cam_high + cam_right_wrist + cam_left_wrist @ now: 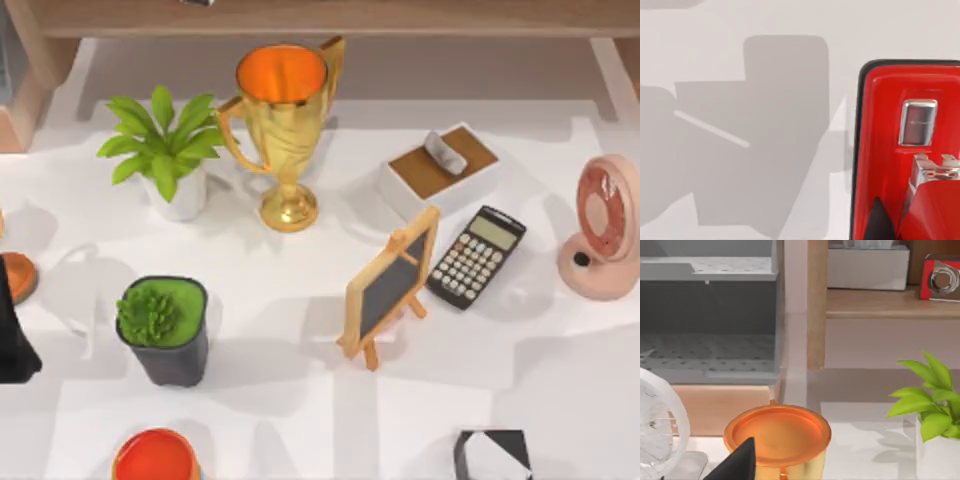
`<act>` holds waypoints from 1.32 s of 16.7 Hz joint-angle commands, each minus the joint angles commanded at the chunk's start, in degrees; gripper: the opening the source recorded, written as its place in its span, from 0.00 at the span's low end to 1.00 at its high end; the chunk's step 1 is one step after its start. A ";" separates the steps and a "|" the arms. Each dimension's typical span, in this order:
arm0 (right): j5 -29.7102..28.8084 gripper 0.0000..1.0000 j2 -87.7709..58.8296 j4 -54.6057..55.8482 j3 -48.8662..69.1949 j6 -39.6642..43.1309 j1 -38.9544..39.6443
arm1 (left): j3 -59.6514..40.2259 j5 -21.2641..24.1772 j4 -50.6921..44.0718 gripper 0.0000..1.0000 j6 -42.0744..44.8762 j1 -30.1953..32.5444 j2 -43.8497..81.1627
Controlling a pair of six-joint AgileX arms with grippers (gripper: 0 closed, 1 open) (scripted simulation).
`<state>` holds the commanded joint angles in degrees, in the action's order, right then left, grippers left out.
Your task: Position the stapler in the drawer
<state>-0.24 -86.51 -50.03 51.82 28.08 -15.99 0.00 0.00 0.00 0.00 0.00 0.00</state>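
Note:
The stapler [910,150] is red with a black edge and bright metal parts. It lies on the white table, close under my right wrist camera. A dark tip of my right gripper [879,220] reaches over its near end; whether it holds the stapler I cannot tell. The drawer [705,340] is a grey perforated compartment standing open at the table's far left, in the left wrist view. My left arm [12,330] hangs at the table's left edge, and a dark part of my left gripper [740,465] sits just in front of an orange-topped gold cup [777,435].
On the table stand a leafy plant [165,150], a gold trophy [282,130], a white box [440,170], a calculator [477,257], a small easel blackboard [392,285], a pink fan [605,230] and a potted succulent [163,330]. A black and white shape [492,452] sits at the front edge.

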 joint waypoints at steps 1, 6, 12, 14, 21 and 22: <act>-0.13 0.00 0.08 -0.58 2.80 -0.02 -0.38 | 0.00 0.00 0.00 1.00 0.00 0.00 0.00; -0.84 0.00 -2.84 -5.11 24.99 0.11 -2.85 | 0.00 0.00 0.00 1.00 0.00 0.00 0.00; -1.58 0.00 -14.00 -13.17 64.91 0.26 -5.77 | 0.00 0.00 0.00 1.00 0.00 0.00 0.00; -1.69 0.00 -18.98 -16.09 76.55 -0.03 -6.27 | 0.00 0.00 0.00 1.00 0.00 0.00 0.00; -1.63 0.00 -40.38 -28.38 101.82 -2.28 -6.94 | 0.00 0.00 0.00 1.00 0.00 0.00 0.00; -1.59 0.00 -43.43 -30.28 103.64 -2.76 -6.97 | 0.00 0.00 0.00 1.00 0.00 0.00 0.00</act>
<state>-1.83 -129.94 -80.31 155.45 25.33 -22.96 0.00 0.00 0.00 0.00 0.00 0.00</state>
